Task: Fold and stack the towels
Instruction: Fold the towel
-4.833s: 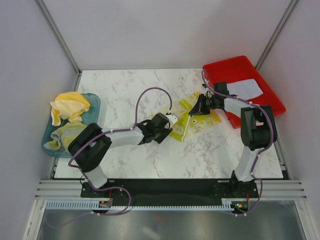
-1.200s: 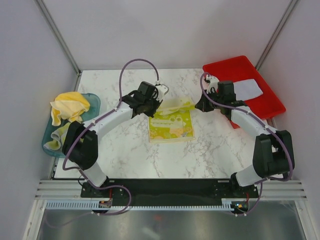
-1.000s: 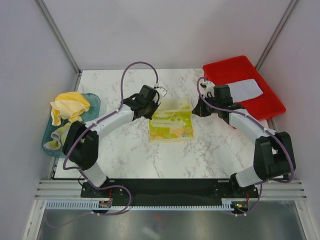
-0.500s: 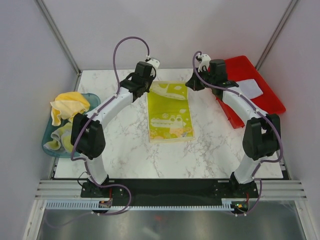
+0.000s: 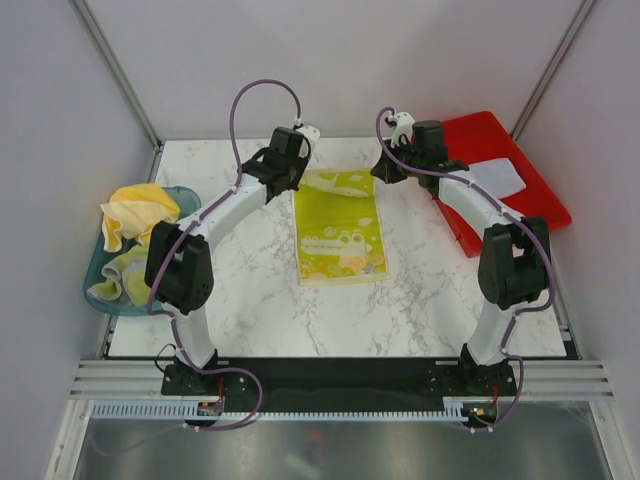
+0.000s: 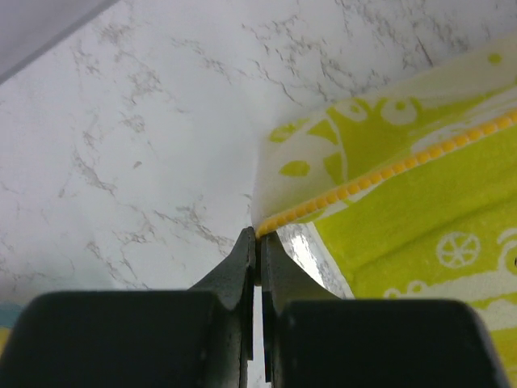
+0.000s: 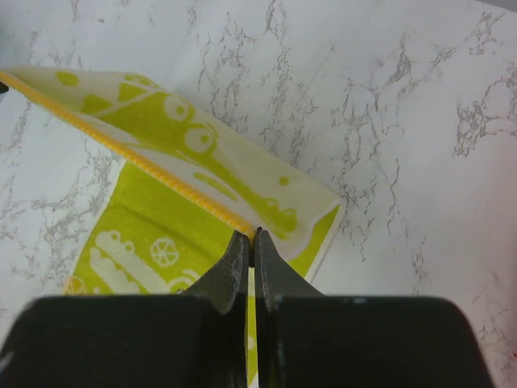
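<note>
**Printed towel drawn out long, both far corners pinched**

**Top view.** A second ago the printed towel (image 5: 340,225) lay as a short, near-square shape, with both arms over its far edge. That edge has since been drawn toward the back of the table (image 5: 230,300), and the towel now forms one long strip running front to back, its far edge held up off the table. I judge this as spreading the cloth out ahead of a fold, so no fold is made yet and nothing from this towel is stacked. The left gripper (image 5: 297,172) sits at the far left corner and the right gripper (image 5: 383,170) at the far right corner. A grey towel (image 5: 495,178) lies in the tray (image 5: 470,128). A yellow towel (image 5: 140,210) is heaped in the tub (image 5: 190,205).

**Left wrist.** The left gripper (image 6: 257,234) has its jaws closed tight on the towel's yellow hem (image 6: 388,170), right at the corner. The printed towel (image 6: 420,234) runs off to the right. Its edge is lifted slightly clear of the table (image 6: 145,121).

**Right wrist.** The right gripper (image 7: 249,236) is likewise clamped on the hem (image 7: 161,174), just inside the corner. The printed towel (image 7: 186,133) stretches away to the left. Its far edge is raised, and the rest lies on the table (image 7: 388,121).
</note>
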Tool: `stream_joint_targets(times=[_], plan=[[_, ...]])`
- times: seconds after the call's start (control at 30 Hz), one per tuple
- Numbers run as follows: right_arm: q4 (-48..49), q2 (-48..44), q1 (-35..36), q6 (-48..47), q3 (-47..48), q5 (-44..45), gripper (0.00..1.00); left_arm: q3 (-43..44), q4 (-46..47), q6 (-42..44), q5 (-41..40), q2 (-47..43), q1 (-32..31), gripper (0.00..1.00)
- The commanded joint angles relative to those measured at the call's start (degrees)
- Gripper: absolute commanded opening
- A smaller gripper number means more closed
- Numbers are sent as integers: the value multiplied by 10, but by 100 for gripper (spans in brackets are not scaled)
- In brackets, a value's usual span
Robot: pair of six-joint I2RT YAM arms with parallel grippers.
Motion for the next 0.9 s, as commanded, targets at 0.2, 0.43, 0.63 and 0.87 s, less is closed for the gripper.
stream_joint_targets(times=[0.2, 0.43, 0.63, 0.87], plan=[[-20, -85, -3, -51, -91, 4, 0, -105, -11, -10, 60, -73, -11, 2], [-16, -131, 7, -33, -158, 13, 0, -159, -22, -21, 68, -118, -30, 2], [-16, -176, 26, -12, -210, 30, 0, -209, -46, -71, 102, -144, -41, 2], [-19, -220, 33, 16, -270, 54, 0, -263, -64, -111, 119, -171, -72, 2]])
